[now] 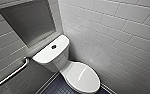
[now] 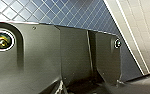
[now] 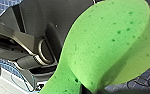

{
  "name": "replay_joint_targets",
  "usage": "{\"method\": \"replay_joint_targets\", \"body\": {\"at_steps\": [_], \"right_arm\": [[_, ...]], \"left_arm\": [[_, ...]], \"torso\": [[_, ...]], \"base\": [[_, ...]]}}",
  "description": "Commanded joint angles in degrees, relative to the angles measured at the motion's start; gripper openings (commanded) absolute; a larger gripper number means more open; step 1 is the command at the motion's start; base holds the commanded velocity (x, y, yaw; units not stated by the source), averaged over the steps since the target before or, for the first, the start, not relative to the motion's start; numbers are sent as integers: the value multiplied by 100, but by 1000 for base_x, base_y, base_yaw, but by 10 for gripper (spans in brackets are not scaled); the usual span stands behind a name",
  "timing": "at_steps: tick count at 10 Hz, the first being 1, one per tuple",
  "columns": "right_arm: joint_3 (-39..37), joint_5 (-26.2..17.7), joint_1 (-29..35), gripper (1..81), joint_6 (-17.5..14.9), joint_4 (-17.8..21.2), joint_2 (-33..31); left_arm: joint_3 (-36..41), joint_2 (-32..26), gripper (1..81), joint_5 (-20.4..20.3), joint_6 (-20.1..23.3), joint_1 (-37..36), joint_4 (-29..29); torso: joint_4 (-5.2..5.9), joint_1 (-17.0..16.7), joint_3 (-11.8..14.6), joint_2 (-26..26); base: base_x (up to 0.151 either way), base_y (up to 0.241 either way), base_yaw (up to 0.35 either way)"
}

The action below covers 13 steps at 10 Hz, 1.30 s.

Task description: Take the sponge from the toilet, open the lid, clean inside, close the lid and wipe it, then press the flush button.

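Note:
The white toilet [image 1: 63, 62] stands in the corner in the head view. Its oval lid [image 1: 83, 76] is down over the bowl. The dark round flush button [image 1: 53, 46] sits in the middle of the flat tank top. In the right wrist view the bright green sponge [image 3: 108, 47] looms close to the camera, and my right gripper [image 3: 84, 88] is shut on its narrow pinched end. My left gripper stands open with nothing in it; its wrist camera looks down on the blue tiled floor [image 2: 66, 12].
A metal grab bar [image 1: 11, 73] runs along the grey tiled wall left of the tank, under a framed mirror [image 1: 28, 21]. A white tiled wall [image 1: 116, 37] closes in right of the toilet. Dark blue floor [image 1: 58, 87] lies around the bowl.

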Motion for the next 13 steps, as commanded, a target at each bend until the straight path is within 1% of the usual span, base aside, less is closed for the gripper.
{"method": "replay_joint_targets", "body": {"at_steps": [1,2,3,4,5,6,7,8,9,10,12,13], "right_arm": [[-657,-365,-172,10,43,-134,340],[-957,-357,-259,10,-1,-20,569],[-1133,-286,-303,10,-44,189,728],[-1169,-251,-330,10,-411,584,843],[-1082,-268,-339,10,-1226,1321,922],[-881,-356,-330,10,-2263,2251,931],[-679,-556,-295,10,-3085,2969,905],[-546,-803,-234,10,-3784,3622,878],[-536,-1015,-199,10,-3947,3812,860],[-422,-1182,-119,10,-3981,3725,817],[-404,-1209,-101,10,-4018,3400,799],[-404,-1201,-128,10,-4018,3399,790]], "left_arm": [[147,-99,811,412,21,-118,-35],[147,-99,811,404,12,-135,-52],[147,-90,811,404,-23,-153,-87],[173,-99,811,404,-23,-180,-157],[217,-125,811,404,-23,-180,-183],[218,-142,811,404,-23,-197,-218],[226,-160,811,395,-23,-206,-236],[278,-195,811,386,-23,-241,-280],[367,-256,811,386,-23,-294,-333],[454,-309,811,386,-23,-373,-455],[455,-327,811,412,-23,-583,-850],[463,-309,811,421,-23,-715,-1018]], "torso": [[0,369,0,-573],[0,472,0,-744],[0,597,0,-949],[0,730,0,-1165],[0,865,0,-1387],[0,627,0,-1026],[0,739,0,-1207],[0,804,0,-1322],[0,842,2,-1377],[0,854,2,-1399],[0,850,2,-1388],[0,850,2,-1388]], "base": [[0,0,0],[0,0,0],[0,0,0],[0,0,0],[0,0,0],[0,0,0],[0,0,0],[0,0,0],[0,0,0],[0,0,0],[0,0,0],[0,0,0]]}}
